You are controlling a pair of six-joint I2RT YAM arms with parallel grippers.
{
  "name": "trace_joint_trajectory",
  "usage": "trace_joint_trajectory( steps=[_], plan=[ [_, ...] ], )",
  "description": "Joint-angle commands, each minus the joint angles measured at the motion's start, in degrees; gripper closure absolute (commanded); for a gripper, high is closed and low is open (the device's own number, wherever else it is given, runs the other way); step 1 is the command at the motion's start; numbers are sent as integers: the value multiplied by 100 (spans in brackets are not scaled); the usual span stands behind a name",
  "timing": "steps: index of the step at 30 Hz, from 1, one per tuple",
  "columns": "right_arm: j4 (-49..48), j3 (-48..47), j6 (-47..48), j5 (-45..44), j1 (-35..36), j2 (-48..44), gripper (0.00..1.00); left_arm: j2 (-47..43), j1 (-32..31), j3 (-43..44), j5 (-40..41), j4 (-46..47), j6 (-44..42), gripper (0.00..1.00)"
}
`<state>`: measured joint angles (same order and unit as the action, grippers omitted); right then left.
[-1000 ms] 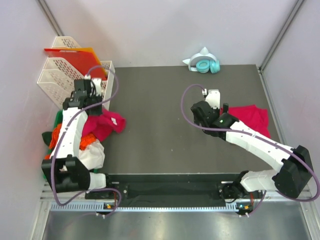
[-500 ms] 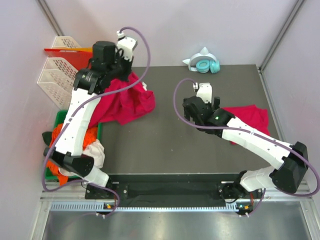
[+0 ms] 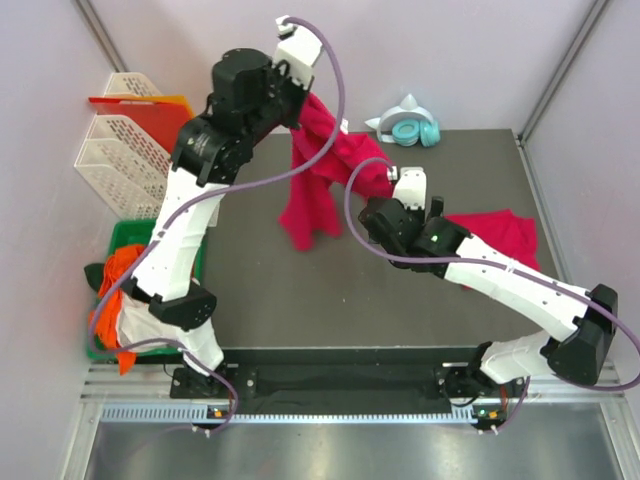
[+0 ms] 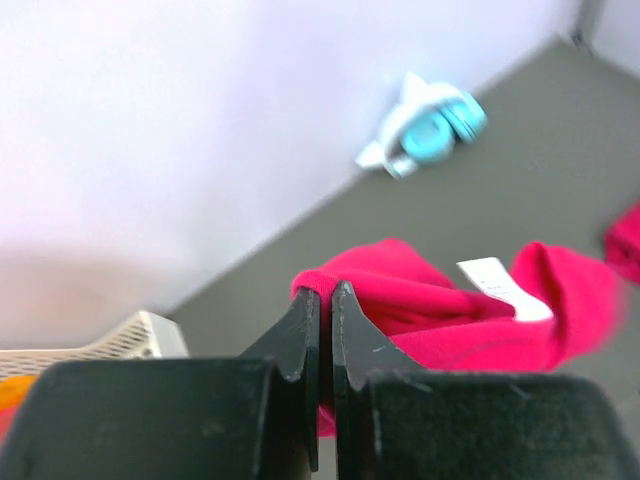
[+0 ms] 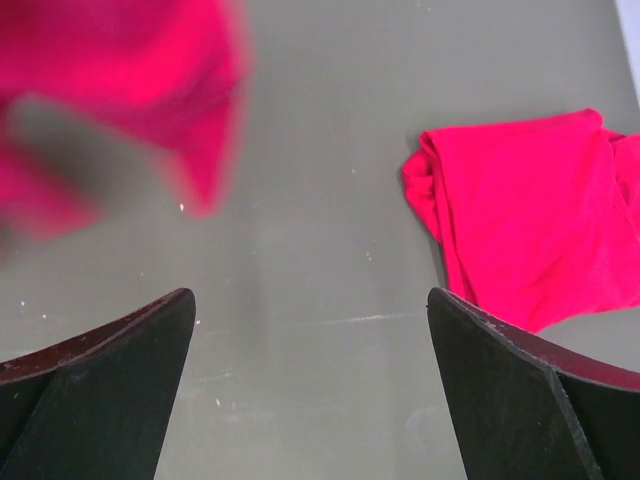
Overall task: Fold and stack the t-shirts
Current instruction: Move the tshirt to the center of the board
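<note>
My left gripper (image 3: pixel 303 108) is raised high over the back of the table and shut on a fold of a crimson-pink t-shirt (image 3: pixel 312 190), which hangs loose below it. In the left wrist view the fingertips (image 4: pixel 322 296) pinch the cloth (image 4: pixel 430 315), and a white neck label (image 4: pixel 500 287) shows. A second t-shirt (image 3: pixel 497 237) lies folded on the table at the right; it also shows in the right wrist view (image 5: pixel 530 210). My right gripper (image 3: pixel 384 218) is open and empty (image 5: pixel 310 300), well above the mat between the two shirts. The hanging shirt is a blur at that view's upper left (image 5: pixel 120 70).
Teal headphones (image 3: pixel 412 128) lie at the back edge. White mesh trays (image 3: pixel 120 150) with red-orange sheets (image 3: pixel 140 102) stand at the back left. A green bin (image 3: pixel 118 292) with orange and white cloths sits at the left. Pale walls close in the table.
My left arm has lifted the t-shirt from beside the left bin, up and to the right, over the table's middle. My right gripper has shifted slightly left.
</note>
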<state>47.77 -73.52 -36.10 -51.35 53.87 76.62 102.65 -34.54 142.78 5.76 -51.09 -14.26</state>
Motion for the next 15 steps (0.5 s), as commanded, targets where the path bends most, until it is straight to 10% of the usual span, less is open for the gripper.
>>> trace_joint_trajectory(
  steps=[1, 8, 15],
  plan=[
    [338, -321, -319, -375, 115, -235, 0, -790, 0, -144, 610, 1092, -209, 100],
    [347, -707, -214, -481, 168, -191, 0, -1686, 0, -2192, 444, 1048, 64, 100],
    [172, -761, -134, -437, 221, -104, 0, -1336, 0, -1184, 461, 619, 20, 100]
  ],
)
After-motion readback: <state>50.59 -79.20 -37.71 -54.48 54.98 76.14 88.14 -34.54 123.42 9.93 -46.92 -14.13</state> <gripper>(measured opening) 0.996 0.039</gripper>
